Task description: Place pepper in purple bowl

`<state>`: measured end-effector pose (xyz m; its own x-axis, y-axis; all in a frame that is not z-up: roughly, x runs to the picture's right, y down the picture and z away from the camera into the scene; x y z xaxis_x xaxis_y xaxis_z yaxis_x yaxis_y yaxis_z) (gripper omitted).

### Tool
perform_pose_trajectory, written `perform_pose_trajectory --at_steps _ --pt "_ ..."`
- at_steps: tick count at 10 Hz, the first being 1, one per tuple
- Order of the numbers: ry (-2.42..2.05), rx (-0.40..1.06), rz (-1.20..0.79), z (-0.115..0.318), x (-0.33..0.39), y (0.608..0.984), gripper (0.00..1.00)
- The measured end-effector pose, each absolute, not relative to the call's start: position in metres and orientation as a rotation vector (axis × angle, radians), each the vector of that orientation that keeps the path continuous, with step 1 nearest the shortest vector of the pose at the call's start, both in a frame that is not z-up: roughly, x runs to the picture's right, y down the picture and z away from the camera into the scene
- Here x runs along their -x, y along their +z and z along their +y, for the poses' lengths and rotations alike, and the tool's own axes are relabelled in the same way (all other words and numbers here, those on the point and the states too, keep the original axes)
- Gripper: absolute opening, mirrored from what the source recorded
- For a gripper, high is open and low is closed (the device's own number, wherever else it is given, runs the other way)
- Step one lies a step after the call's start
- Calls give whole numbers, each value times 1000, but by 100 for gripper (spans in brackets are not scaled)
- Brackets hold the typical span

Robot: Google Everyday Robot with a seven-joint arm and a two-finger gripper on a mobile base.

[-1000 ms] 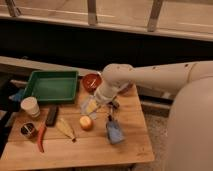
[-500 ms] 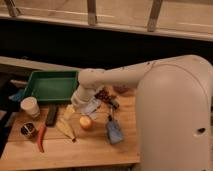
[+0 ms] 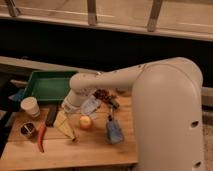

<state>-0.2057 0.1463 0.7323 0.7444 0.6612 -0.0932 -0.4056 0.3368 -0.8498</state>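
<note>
While tool (image 3: 69,106) overhangs wooden table (image 3: 90,150), dim room (image 3: 105,50)

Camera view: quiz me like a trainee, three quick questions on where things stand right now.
1. True or false: the pepper lies inside the green tray.
2. The end effector hangs over the table nearest to: A) the white cup; B) the round orange fruit; C) the pepper.
3. Name the long black thing between the cup and the fruit.
Key: 1 false, it lies on the table; 2 B; 3 the remote.
</note>
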Motion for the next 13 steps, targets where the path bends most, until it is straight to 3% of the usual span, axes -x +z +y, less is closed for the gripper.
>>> perform_pose_trajectory --at_steps 13 --pt "577 1058 -346 186 319 749 65"
